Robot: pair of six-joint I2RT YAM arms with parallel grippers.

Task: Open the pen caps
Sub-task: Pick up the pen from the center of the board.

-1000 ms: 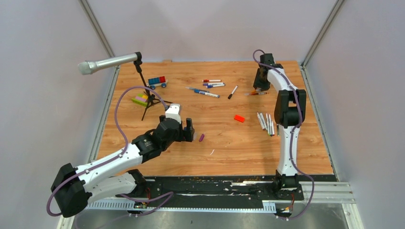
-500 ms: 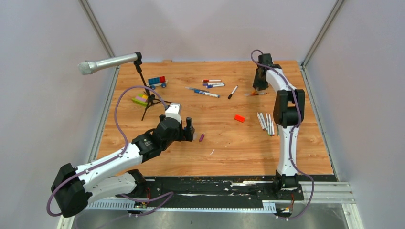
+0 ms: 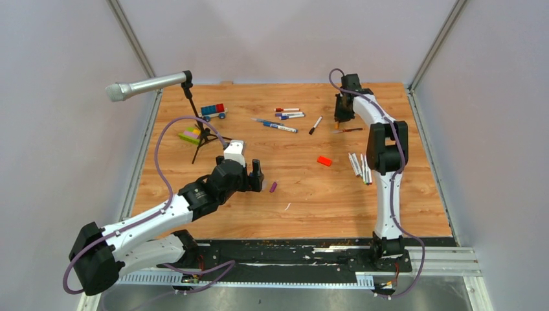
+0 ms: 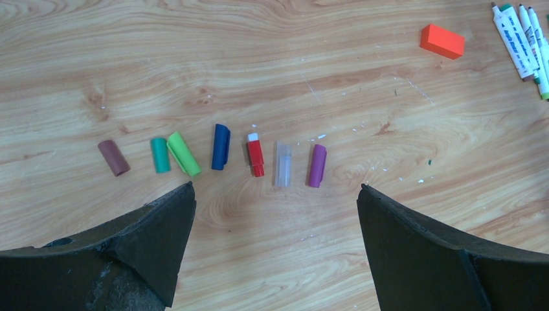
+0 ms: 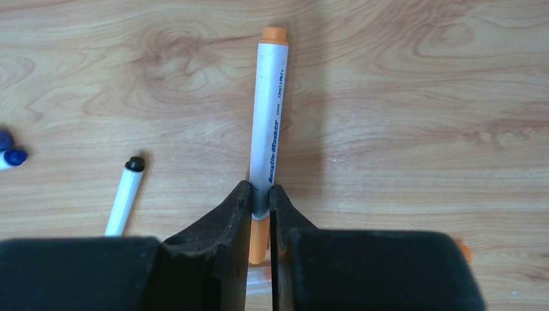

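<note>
Orange pen (image 5: 268,110): grey-white barrel, orange at both ends. R tool (image 5: 260,194) is clenched on the barrel just above the near orange end, fingers (image 5: 230,214) pinching from both sides. The far end points away from the wrist cam. Can't tell if the pen is off the counter (image 5: 421,97). The overhead view puts R tool at the far right of the counter, arm stretched out. A black-tipped pen (image 5: 124,194) lies to the left in the R wrist view, apart.

Seven loose caps (image 4: 220,146) sit in a row on the counter just ahead of L tool (image 4: 275,189). From the left of the L wrist view: brown, teal, lt green, blue, red w/ white tip, clear, purple. Teal and lt green touch or nearly do; the rest have small gaps. L tool is spread wide, holding nothing, low over the counter, mid-left.

A bunch of pens (image 3: 360,167) lies side by side next to R arm, w/ an orange block (image 3: 324,161) to their left. More pens (image 3: 285,115) lie at far centre. Mic (image 3: 145,85) on a tripod and toy bricks (image 3: 212,111) are at far left.
</note>
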